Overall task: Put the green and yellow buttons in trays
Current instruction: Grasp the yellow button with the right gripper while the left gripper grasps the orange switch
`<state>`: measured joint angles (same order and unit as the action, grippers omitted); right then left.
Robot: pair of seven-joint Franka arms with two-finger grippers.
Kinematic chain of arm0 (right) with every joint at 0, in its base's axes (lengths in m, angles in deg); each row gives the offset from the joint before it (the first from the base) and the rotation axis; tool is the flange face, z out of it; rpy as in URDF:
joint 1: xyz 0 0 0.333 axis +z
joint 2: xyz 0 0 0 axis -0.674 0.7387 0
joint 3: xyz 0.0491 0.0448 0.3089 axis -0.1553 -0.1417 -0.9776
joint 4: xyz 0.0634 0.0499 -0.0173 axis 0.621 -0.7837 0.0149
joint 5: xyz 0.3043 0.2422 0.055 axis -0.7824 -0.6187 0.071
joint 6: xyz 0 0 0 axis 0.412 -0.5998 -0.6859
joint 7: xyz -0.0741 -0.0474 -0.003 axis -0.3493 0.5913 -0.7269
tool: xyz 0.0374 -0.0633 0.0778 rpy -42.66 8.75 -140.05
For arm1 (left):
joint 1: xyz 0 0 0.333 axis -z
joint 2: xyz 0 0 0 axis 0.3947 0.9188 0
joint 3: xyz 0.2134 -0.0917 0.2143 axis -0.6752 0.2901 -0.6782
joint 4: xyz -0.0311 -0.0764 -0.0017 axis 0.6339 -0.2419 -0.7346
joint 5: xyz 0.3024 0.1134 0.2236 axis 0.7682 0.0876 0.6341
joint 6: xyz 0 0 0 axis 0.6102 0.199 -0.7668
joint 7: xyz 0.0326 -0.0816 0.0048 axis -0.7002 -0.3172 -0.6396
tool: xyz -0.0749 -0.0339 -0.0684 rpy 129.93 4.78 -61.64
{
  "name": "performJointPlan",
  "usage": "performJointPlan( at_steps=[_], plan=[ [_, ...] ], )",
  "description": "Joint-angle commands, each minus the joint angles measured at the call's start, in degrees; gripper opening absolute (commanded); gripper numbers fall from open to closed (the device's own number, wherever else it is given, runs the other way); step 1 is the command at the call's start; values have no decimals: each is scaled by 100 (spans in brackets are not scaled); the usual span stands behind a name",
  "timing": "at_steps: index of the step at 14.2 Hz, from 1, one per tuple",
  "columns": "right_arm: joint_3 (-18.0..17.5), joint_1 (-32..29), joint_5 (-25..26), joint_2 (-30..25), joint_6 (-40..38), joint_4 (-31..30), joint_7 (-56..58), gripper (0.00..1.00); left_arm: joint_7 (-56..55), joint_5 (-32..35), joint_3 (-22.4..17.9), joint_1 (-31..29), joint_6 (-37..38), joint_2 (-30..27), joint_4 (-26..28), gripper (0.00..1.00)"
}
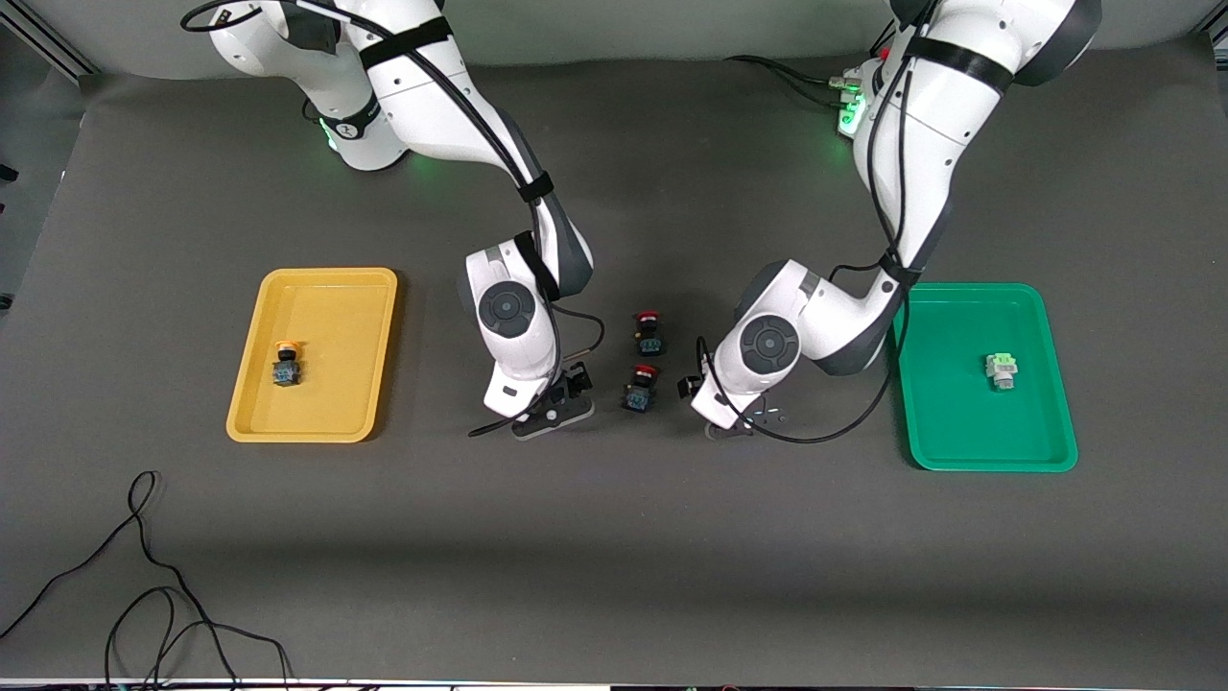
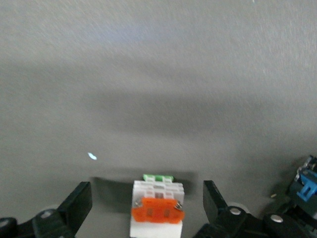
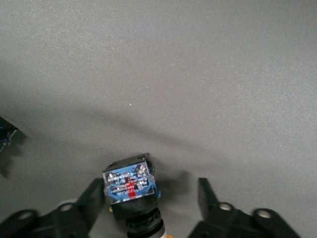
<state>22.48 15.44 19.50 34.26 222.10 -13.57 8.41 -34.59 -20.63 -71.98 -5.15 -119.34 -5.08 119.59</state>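
Low over the table with the left gripper (image 2: pixel 146 194), jaws wide apart. Between them, touching neither finger (image 2: pixel 79 203): a white button (image 2: pixel 157 208), blocky, orange face toward the wrist, a strip of green at its other end. Resting on the table, not gripped. Just outside one finger, at the picture's edge, a blue-bodied button (image 2: pixel 304 186), well clear of the jaws.

Low over the table too with the right gripper (image 3: pixel 151 196), jaws apart and not clamped. Between them a black button (image 3: pixel 131 191) with a blue label on its end, lying on the table. Close against one finger (image 3: pixel 94 198), touching or not impossible to tell; a clear gap to the other.

Seen from the front: right gripper (image 1: pixel 552 408) and left gripper (image 1: pixel 739 422) side by side at mid-table, with two red-capped buttons (image 1: pixel 649 333) (image 1: pixel 641 388) between the two wrists and outside both sets of jaws.

Well away from the right gripper's jaws, toward that arm's end of the table: yellow tray (image 1: pixel 312 288), holding one yellow-capped button (image 1: pixel 286 365). Well away from the left gripper's jaws, toward its end: green tray (image 1: pixel 969 461), holding one pale button (image 1: pixel 1002 370).
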Motion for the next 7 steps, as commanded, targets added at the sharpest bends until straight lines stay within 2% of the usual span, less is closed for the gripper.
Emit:
performJointPlan(
  at_steps=[1, 2, 3, 5, 7],
  plan=[
    [16, 46, 20, -78, -2, -27, -180, 20, -217, 95, -94, 176, 73, 14, -7, 92],
    [16, 46, 20, -96, -3, -27, -180, 17, -217, 95, -94, 176, 73, 6, -16, 62],
    [25, 37, 20, -122, -11, 8, -180, 17, -234, 86, -103, 176, 82, 6, -16, 2],
    [86, 19, 20, -288, -265, 26, -180, 17, -409, 86, -103, 168, 108, -12, -25, 0],
    [226, -7, 28, -682, -834, 52, -267, 17, -393, 86, -103, 133, 283, -56, -68, 0]
  ],
)
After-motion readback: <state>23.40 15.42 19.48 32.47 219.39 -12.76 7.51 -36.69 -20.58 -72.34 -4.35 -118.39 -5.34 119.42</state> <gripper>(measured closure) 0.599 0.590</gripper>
